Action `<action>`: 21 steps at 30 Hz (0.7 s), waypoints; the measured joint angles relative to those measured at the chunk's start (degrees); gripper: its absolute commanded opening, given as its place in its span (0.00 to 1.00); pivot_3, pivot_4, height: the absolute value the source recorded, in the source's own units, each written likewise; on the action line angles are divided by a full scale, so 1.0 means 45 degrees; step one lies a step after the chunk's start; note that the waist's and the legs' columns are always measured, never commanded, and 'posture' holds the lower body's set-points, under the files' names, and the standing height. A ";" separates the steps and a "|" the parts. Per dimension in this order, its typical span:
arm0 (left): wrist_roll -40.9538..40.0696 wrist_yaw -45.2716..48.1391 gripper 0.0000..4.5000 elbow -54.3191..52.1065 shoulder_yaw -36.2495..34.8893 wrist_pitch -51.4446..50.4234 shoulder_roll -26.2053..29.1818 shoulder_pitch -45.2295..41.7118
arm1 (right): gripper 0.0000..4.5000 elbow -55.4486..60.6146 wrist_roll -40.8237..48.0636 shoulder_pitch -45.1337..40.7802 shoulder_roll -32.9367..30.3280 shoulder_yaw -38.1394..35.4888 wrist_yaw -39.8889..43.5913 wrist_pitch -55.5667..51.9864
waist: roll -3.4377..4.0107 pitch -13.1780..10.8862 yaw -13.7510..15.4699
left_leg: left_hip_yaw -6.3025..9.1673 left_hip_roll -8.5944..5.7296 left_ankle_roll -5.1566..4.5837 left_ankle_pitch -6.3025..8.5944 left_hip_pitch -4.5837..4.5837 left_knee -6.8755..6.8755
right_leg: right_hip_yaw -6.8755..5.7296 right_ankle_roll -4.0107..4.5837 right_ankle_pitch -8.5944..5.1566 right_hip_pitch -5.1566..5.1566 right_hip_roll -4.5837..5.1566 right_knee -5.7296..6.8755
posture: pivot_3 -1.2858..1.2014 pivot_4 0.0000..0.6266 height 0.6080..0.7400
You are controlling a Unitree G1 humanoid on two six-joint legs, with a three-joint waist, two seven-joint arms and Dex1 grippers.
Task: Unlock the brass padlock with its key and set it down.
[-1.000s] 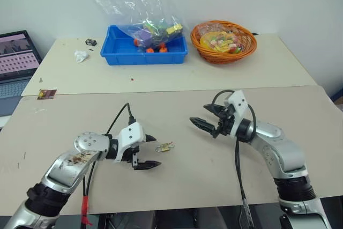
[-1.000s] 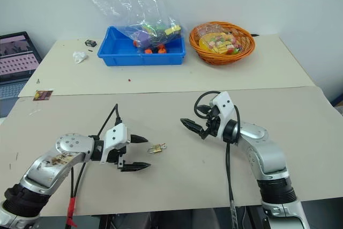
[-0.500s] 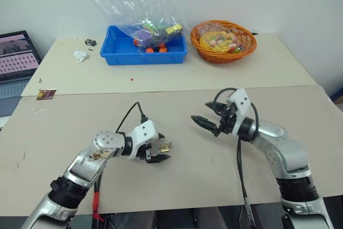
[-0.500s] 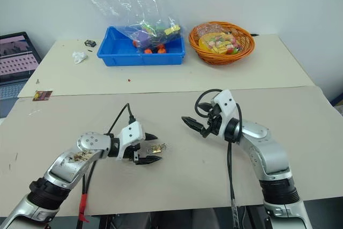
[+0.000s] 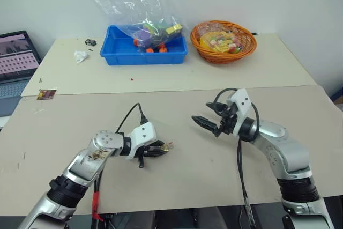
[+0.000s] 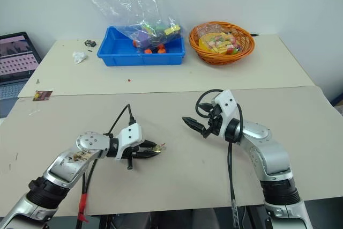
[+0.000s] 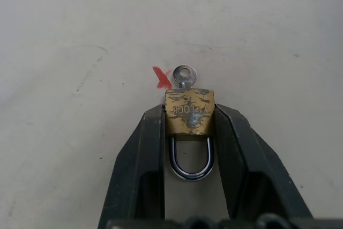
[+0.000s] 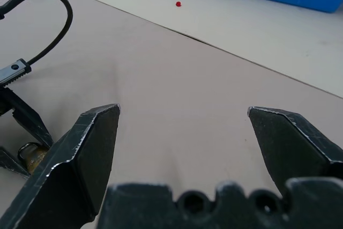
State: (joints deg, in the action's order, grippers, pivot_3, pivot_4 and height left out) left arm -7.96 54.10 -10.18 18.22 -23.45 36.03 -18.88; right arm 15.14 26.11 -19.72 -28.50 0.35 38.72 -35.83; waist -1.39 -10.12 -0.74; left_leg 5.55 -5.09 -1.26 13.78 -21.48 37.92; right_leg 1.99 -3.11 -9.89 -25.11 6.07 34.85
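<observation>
A broad beige table [image 5: 214, 175] carries the scene, and the brass padlock [image 7: 189, 112] lying on its near half serves as the marker for everything else. Far behind the padlock, on the rear tabletop, stands a blue tray [image 5: 123, 52] holding a clear plastic bag [image 5: 136, 4] of coloured toys. An orange wicker basket [image 5: 206, 51] of wrapped sweets sits behind the padlock and off to the right, just beside the tray. A laptop [image 5: 16, 57] with a lit screen shows far to the left of the padlock, past the table's edge.

The right gripper [image 5: 206, 124] hangs above the table to the right of the padlock, well apart from it, its two black fingers spread wide and grasping nothing. The left gripper [image 5: 158, 150] reaches in from the padlock's left, low over the tabletop, its two black fingers [image 7: 147, 148] pressed against the two flanks of the gold body, grasping it. In the left wrist view the silver shackle [image 7: 192, 162] curves back between the fingers toward the wrist, closed into the body.

The key [image 7: 184, 75] sticks out of the padlock's far end, its round bow pointing away from the left gripper. A small red mark [image 7: 161, 78] lies on the table just beside the key's bow.
</observation>
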 measured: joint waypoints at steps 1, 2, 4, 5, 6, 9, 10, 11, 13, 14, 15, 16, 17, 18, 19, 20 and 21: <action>0.0460 -0.0458 0.18 0.0353 0.0007 0.0872 -0.0106 -0.0148 | 1.00 -0.0003 0.0426 -0.0070 0.0126 -0.0195 0.0002 -0.0407 | 0.0000 0.0000 0.0004 | 0.0000 0.0000 0.0000 0.0000 0.0000 0.0000 | 0.0000 0.0005 0.0004 0.0000 0.0000 0.0000 | 0.52 0.24 1.00; 0.1997 -0.1733 0.18 0.0980 0.0235 0.2946 0.0071 -0.0460 | 1.00 -0.0004 0.1252 -0.0212 0.0275 -0.0547 0.0004 -0.1114 | -0.0005 -0.0003 0.0020 | 0.0002 0.0001 0.0003 -0.0002 -0.0001 0.0000 | 0.0003 0.0043 0.0027 -0.0003 0.0002 -0.0005 | 0.52 0.24 1.00; 0.4762 -0.3972 0.18 0.1755 0.0428 0.6252 0.1115 -0.1001 | 1.00 0.0110 0.2557 -0.0386 0.0278 -0.1138 0.0112 -0.2050 | -0.0017 -0.0010 0.0001 | 0.0001 0.0012 0.0008 -0.0002 -0.0010 -0.0004 | 0.0006 0.0065 0.0042 -0.0015 -0.0008 -0.0017 | 0.52 0.24 1.00; 0.6088 -0.5253 0.18 0.1909 0.0257 0.8175 0.1820 -0.1046 | 1.00 0.0266 0.3315 -0.0343 0.0166 -0.1545 0.0269 -0.2546 | -0.0012 -0.0008 -0.0004 | -0.0002 0.0010 0.0010 0.0004 -0.0004 -0.0026 | 0.0017 0.0071 0.0046 -0.0016 0.0002 -0.0035 | 0.52 0.24 1.00; 0.6636 -0.6002 0.18 0.1920 -0.0076 0.9491 0.2086 -0.0917 | 1.00 0.0367 0.3840 -0.0273 0.0024 -0.1839 0.0430 -0.2886 | 0.0011 0.0005 0.0014 | -0.0004 0.0006 -0.0005 0.0016 -0.0005 -0.0033 | 0.0026 0.0071 0.0046 -0.0015 0.0011 -0.0049 | 0.52 0.24 1.00; 0.7210 -0.7520 0.18 0.1843 -0.0579 1.2972 0.2193 0.0058 | 1.00 0.0565 0.4761 -0.0047 -0.0388 -0.2133 0.0867 -0.3475 | 0.0039 0.0023 0.0078 | -0.0009 -0.0018 -0.0051 0.0062 -0.0019 -0.0026 | 0.0021 0.0065 0.0048 -0.0014 0.0034 -0.0084 | 0.52 0.24 1.00; 0.7334 -0.7809 0.18 0.1894 -0.0582 1.3687 0.2153 0.0339 | 1.00 0.0564 0.4804 -0.0045 -0.0365 -0.2110 0.0896 -0.3481 | 0.0040 0.0023 0.0085 | -0.0012 -0.0018 -0.0052 0.0062 -0.0045 -0.0023 | 0.0018 0.0056 0.0054 -0.0028 0.0033 -0.0105 | 0.52 0.24 1.00; 0.7477 -0.8114 0.18 0.1971 -0.0595 1.4423 0.2102 0.0552 | 1.00 0.0556 0.4941 -0.0052 -0.0255 -0.2117 0.0874 -0.3494 | 0.0040 0.0023 0.0094 | -0.0014 -0.0020 -0.0052 0.0062 -0.0072 -0.0016 | 0.0016 0.0049 0.0059 -0.0047 0.0032 -0.0107 | 0.52 0.24 1.00; 0.7521 -0.8413 0.18 0.2028 -0.0761 1.5095 0.2021 0.0623 | 1.00 0.0548 0.5035 -0.0122 -0.0060 -0.2054 0.0872 -0.3482 | 0.0040 0.0023 0.0121 | -0.0016 -0.0019 -0.0050 0.0059 -0.0079 -0.0011 | 0.0011 0.0046 0.0061 -0.0052 0.0030 -0.0102 | 0.52 0.24 1.00; 0.7501 -0.8508 0.18 0.2074 -0.0894 1.5312 0.1983 0.0613 | 1.00 0.0548 0.4970 -0.0251 -0.0060 -0.1822 0.0887 -0.3468 | 0.0040 0.0023 0.0129 | -0.0023 -0.0017 -0.0049 0.0058 -0.0072 -0.0011 | 0.0011 0.0044 0.0063 -0.0051 0.0030 -0.0099 | 0.52 0.24 1.00; 0.7419 -0.8553 0.18 0.2113 -0.1034 1.5489 0.1889 0.0576 | 1.00 0.0566 0.4664 -0.0442 -0.0097 -0.1275 0.1066 -0.3276 | 0.0040 0.0023 0.0115 | -0.0035 -0.0014 -0.0046 0.0055 -0.0057 -0.0010 | 0.0010 0.0039 0.0064 -0.0042 0.0029 -0.0096 | 0.52 0.24 1.00; 0.7337 -0.8565 0.18 0.2118 -0.1079 1.5540 0.1700 0.0454 | 1.00 0.0631 0.4329 -0.0560 -0.0113 -0.0704 0.1194 -0.3095 | 0.0040 0.0023 0.0110 | -0.0039 -0.0011 -0.0045 0.0054 -0.0041 -0.0010 | 0.0006 0.0033 0.0062 -0.0025 0.0028 -0.0094 | 0.52 0.24 1.00; 0.7254 -0.8562 0.18 0.2099 -0.1089 1.5551 0.1498 0.0334 | 1.00 0.0664 0.4147 -0.0587 -0.0082 -0.0225 0.1385 -0.2955 | 0.0039 0.0023 0.0108 | -0.0040 -0.0007 -0.0044 0.0053 -0.0027 -0.0008 | -0.0001 0.0026 0.0059 -0.0010 0.0024 -0.0095 | 0.52 0.24 1.00; 0.7242 -0.8527 0.18 0.2060 -0.1094 1.5523 0.1382 0.0298 | 1.00 0.0677 0.4060 -0.0589 -0.0030 0.0063 0.1492 -0.2916 | 0.0039 0.0023 0.0097 | -0.0043 -0.0006 -0.0044 0.0052 -0.0021 -0.0006 | -0.0001 0.0017 0.0054 -0.0004 0.0024 -0.0094 | 0.52 0.24 1.00; 0.7242 -0.8465 0.18 0.2020 -0.1091 1.5476 0.1323 0.0299 | 1.00 0.0678 0.3987 -0.0591 -0.0002 0.0281 0.1567 -0.2877 | 0.0039 0.0023 0.0087 | -0.0047 -0.0006 -0.0045 0.0051 -0.0019 -0.0002 | 0.0001 0.0013 0.0054 -0.0003 0.0023 -0.0089 | 0.52 0.24 1.00; 0.7237 -0.8312 0.18 0.1941 -0.1091 1.5359 0.1278 0.0314 | 1.00 0.0679 0.3952 -0.0591 -0.0002 0.0408 0.1633 -0.2838 | 0.0039 0.0023 0.0079 | -0.0049 -0.0009 -0.0045 0.0051 -0.0022 0.0007 | 0.0002 0.0018 0.0059 -0.0006 0.0024 -0.0080 | 0.52 0.24 1.00; 0.7234 -0.8211 0.18 0.1886 -0.1094 1.5256 0.1255 0.0348 | 1.00 0.0681 0.3935 -0.0594 -0.0002 0.0423 0.1644 -0.2796 | 0.0039 0.0023 0.0075 | -0.0050 -0.0009 -0.0045 0.0051 -0.0020 0.0011 | 0.0003 0.0019 0.0061 -0.0005 0.0024 -0.0075 | 0.52 0.24 1.00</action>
State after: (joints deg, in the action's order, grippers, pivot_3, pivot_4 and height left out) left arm 24.59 17.15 -1.69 13.30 45.20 41.68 -17.32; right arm 18.21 43.82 -22.39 -28.51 2.25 46.12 -48.42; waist -1.22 -10.02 -0.40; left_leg 5.32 -5.13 -1.47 14.01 -21.57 37.96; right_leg 2.00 -3.02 -9.62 -25.13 6.18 34.51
